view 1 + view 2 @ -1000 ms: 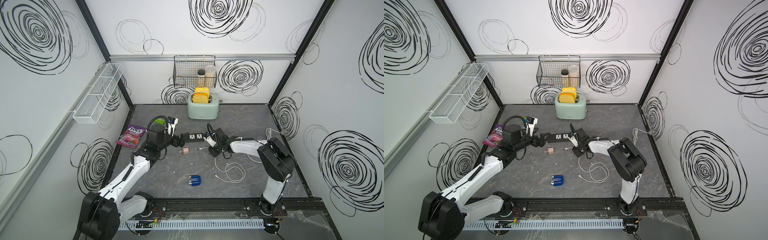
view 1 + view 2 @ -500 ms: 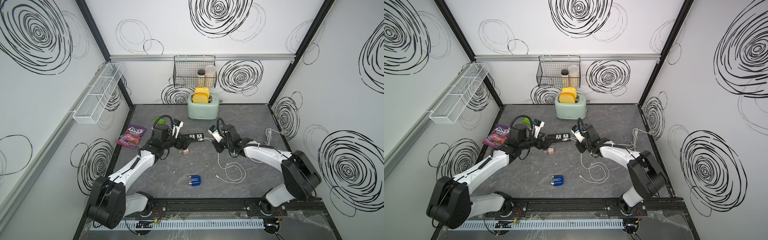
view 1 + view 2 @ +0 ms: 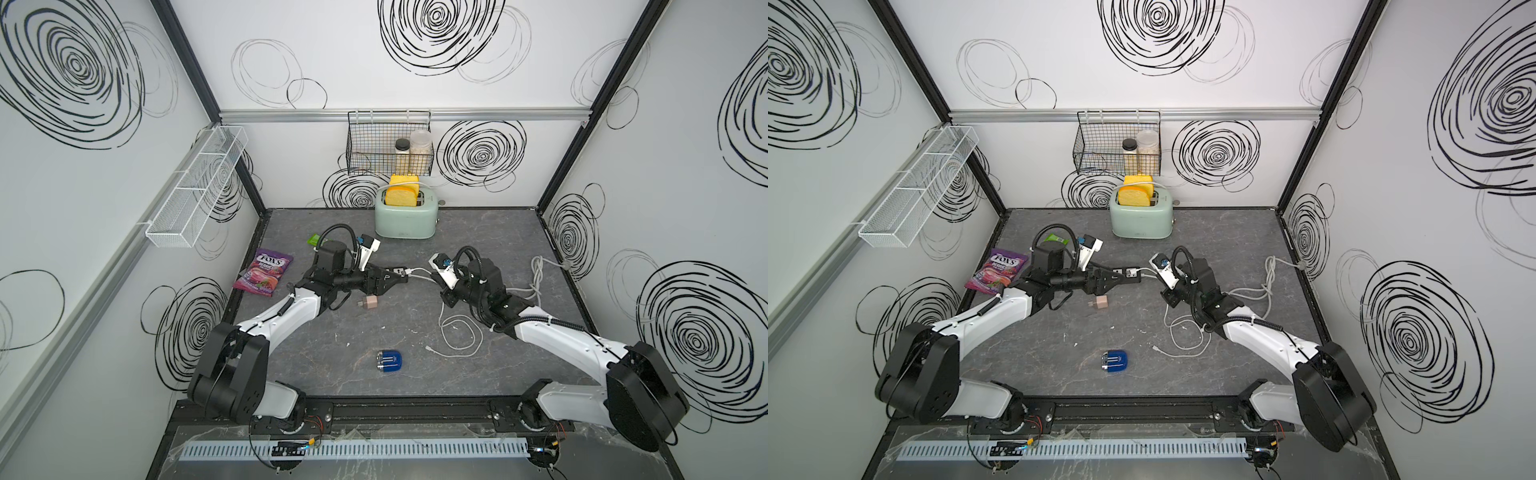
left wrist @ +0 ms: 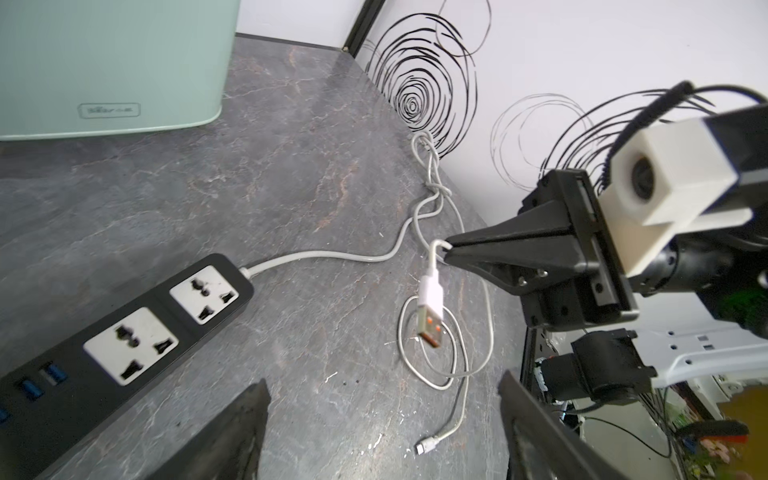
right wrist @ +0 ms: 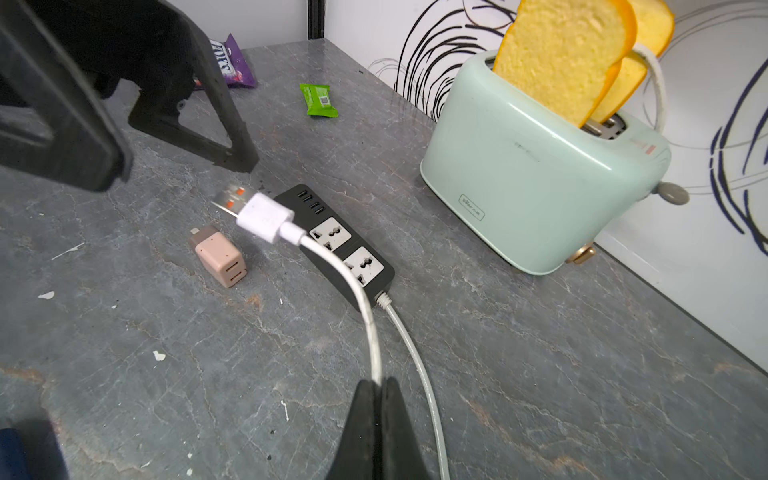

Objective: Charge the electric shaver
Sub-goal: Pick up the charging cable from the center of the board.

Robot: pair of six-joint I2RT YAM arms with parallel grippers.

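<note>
The electric shaver (image 3: 390, 361) lies flat on the grey desk (image 3: 332, 332) near the front edge, roughly midway between the two arm bases. Its silver heads are turned toward the left arm's side, and both sets of jaws are well apart from it, farther back. The right jaws are pressed together on a white USB cable (image 5: 365, 316), pinching it a little behind its plug (image 5: 257, 214). That leaves the plug, with its orange insert, held in the air above the desk, and in the left wrist view it hangs down from the closed tips. The cable's loose loops (image 3: 457, 336) lie on the desk beside the right arm (image 3: 552, 332), and its small connector (image 4: 424, 448) rests flat there too. The left jaws stand wide apart, gripping nothing, and point at the plug, with their tips near it but not touching. Just beside them is the black power strip (image 4: 124, 332), whose grey cord (image 4: 332, 255) runs off toward the right wall. A pinkish charger cube (image 5: 218, 255) lies loose on the desk just beside the strip, on the side toward the front. Behind the strip, against the back wall, stands a mint-green toaster (image 3: 405, 220) with two yellow bread slices (image 3: 401, 195) sticking up from its slots. A purple candy bag (image 3: 264, 272) and a small green packet (image 5: 318, 99) lie at the desk's left side. A black wire basket (image 3: 365, 145) on the back wall holds two jars (image 3: 411, 149).
</note>
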